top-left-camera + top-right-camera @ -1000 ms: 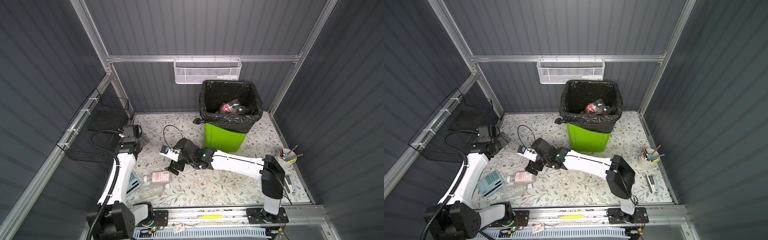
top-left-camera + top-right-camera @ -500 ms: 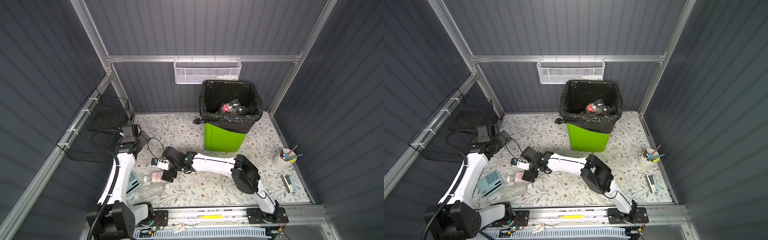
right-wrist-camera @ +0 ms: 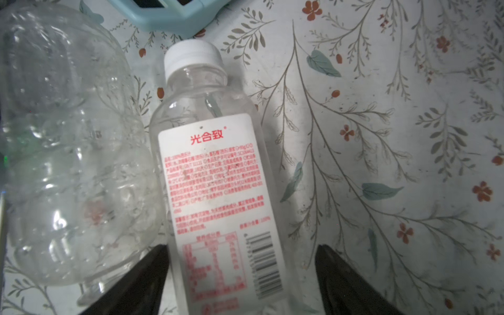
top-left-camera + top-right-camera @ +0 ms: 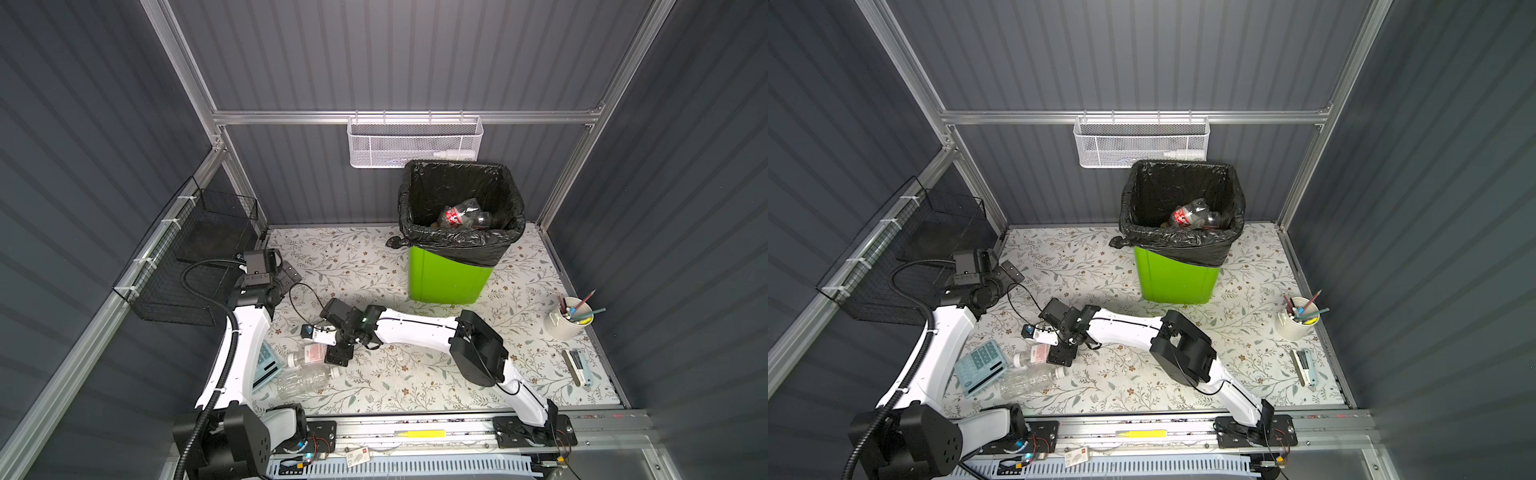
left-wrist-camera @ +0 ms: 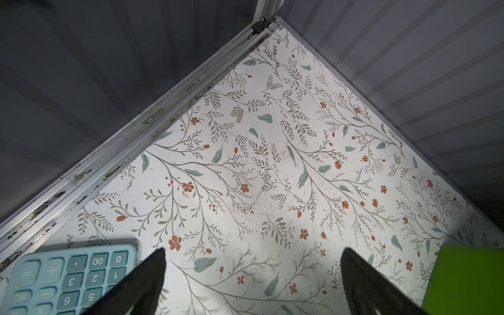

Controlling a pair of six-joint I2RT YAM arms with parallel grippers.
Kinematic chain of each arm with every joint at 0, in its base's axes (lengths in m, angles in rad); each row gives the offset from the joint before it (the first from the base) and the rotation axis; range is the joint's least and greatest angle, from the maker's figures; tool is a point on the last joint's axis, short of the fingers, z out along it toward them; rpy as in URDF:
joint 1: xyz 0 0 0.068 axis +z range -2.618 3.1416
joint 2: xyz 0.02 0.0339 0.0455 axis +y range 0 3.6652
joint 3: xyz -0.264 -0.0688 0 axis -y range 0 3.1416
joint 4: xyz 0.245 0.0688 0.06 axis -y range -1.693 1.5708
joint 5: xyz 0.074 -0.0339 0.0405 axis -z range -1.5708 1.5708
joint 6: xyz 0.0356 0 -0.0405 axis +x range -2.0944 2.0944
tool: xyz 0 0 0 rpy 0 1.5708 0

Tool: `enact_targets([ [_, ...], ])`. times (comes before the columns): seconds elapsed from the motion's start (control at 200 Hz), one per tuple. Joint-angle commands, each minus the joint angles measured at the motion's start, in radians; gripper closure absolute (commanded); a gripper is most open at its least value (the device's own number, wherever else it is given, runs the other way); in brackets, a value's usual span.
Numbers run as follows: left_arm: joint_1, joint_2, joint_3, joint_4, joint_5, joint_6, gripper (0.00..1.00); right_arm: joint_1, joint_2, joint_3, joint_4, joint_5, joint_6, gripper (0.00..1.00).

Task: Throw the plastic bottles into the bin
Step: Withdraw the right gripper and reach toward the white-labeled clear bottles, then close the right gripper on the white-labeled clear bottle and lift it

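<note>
Two plastic bottles lie on their sides at the near left of the floral table [image 4: 415, 386], side by side and touching. One is a labelled bottle [image 3: 218, 191] with a white cap, the other a plain clear bottle [image 3: 68, 163]. A single green bin [image 4: 444, 278] with a black liner stands at the far side, right of centre. Inside it lies a red-labelled bottle [image 4: 459, 216]; whatever lies beneath is too dark to count.

Both top views show the right gripper [image 4: 338, 354] low over the labelled bottle, but not its jaws. The right wrist view does: they stand apart, astride the bottle's lower end, one finger [image 3: 141, 281] right against it and the other clear of it.

That view alone makes the label readable: red characters "光合致" above fine red print too small to read, and a barcode.

The left gripper [image 5: 252, 249] hangs wide open over bare table at the far left. Its wrist view catches one blue calculator [image 5: 68, 278], keys 0, 00, 1, 2, 3 and MU legible, and a corner of the bin.
</note>
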Motion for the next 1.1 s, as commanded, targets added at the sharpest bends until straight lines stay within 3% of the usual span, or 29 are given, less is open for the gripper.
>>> enact_targets([
  [0.0,0.016,0.006,-0.021,0.006,0.005,0.01,0.0,0.002,0.024,0.028,-0.052,-0.023,-0.014,0.22],
  [0.19,0.018,0.002,-0.029,0.007,0.002,0.008,0.0,-0.014,0.026,0.027,-0.074,-0.04,-0.001,0.37],
  [0.395,0.018,-0.003,-0.037,0.008,0.001,0.002,0.0,-0.06,-0.009,-0.016,-0.081,-0.014,0.046,0.41],
  [0.675,0.018,-0.004,-0.048,0.014,0.004,-0.007,0.0,-0.132,-0.161,-0.234,-0.045,0.115,0.13,0.42],
  [0.911,0.018,-0.012,-0.062,0.022,0.01,-0.024,0.0,-0.141,-0.317,-0.455,-0.071,0.193,0.169,0.27],
  [1.091,0.018,-0.014,-0.074,0.028,0.022,-0.036,0.0,-0.141,-0.375,-0.44,-0.075,0.259,0.191,0.15],
])
